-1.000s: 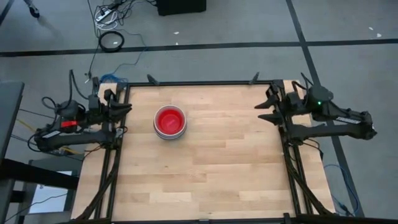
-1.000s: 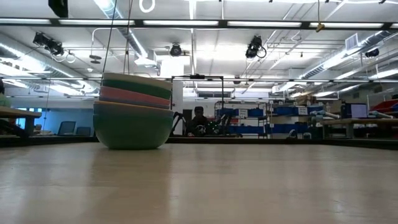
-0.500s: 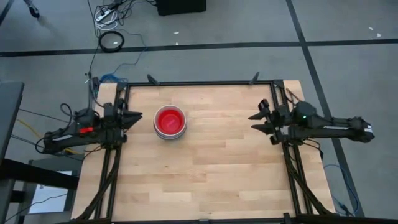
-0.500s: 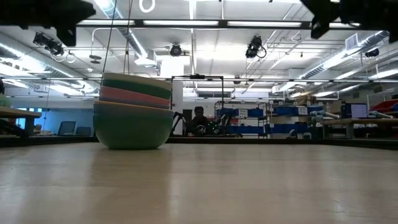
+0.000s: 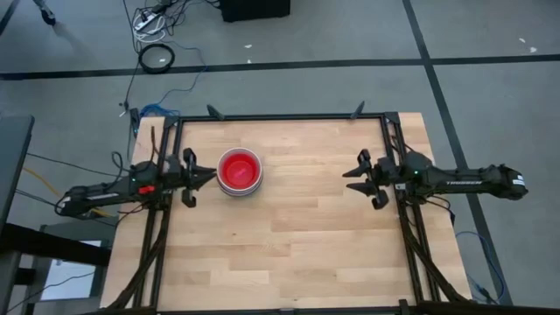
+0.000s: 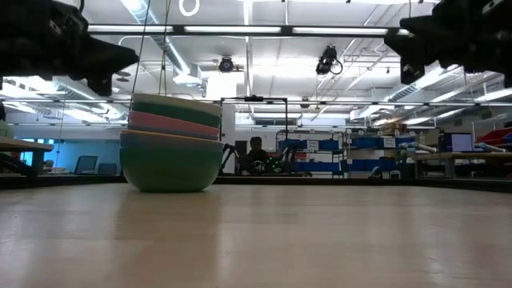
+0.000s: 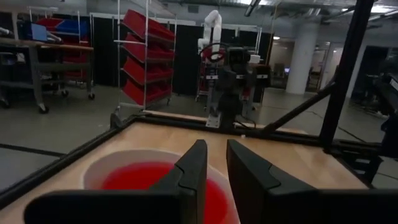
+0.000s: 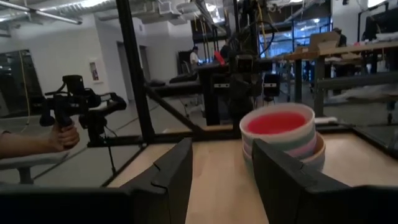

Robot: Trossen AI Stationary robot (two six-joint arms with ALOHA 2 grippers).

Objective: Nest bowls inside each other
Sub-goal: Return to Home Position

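Looking down, the bowls [image 5: 240, 171] sit nested in one stack, red on top, left of centre on the table [image 5: 297, 245]; the left gripper [image 5: 210, 176] is just beside them and the right gripper [image 5: 350, 175] well apart. Low view: sage green bowl [image 6: 170, 166] at the bottom. Wrist views: left fingers [image 7: 193, 168] barely parted, right fingers [image 8: 177, 165] partly open, both empty.

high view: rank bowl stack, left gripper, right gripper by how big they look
1. left gripper and right gripper: look alike, not ranked; both are raised, nearer the camera, so true size is unsure
2. bowl stack, smallest
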